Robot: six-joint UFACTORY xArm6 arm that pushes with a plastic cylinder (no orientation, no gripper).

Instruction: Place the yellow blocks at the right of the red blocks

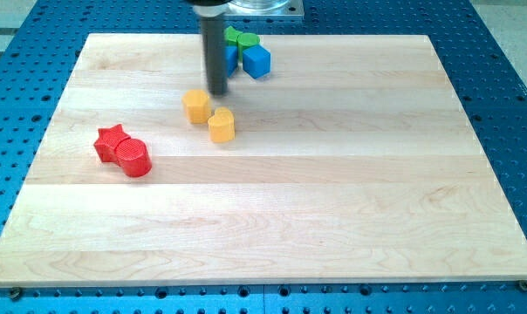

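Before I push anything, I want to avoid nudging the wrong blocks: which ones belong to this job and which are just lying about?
Job:
yellow hexagonal block
yellow rounded block
red star block
red cylinder block
my tip, just behind the yellow pair

Lying about:
blue cube
blue block behind the rod
green block

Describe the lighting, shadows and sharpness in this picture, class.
Camera view: even, soft light on the wooden board, no harsh glare; faint short shadows beside the two yellow blocks and the red blocks; blocks sharp; the rod is slightly soft near the view's top, my tip just behind and between the yellow blocks.
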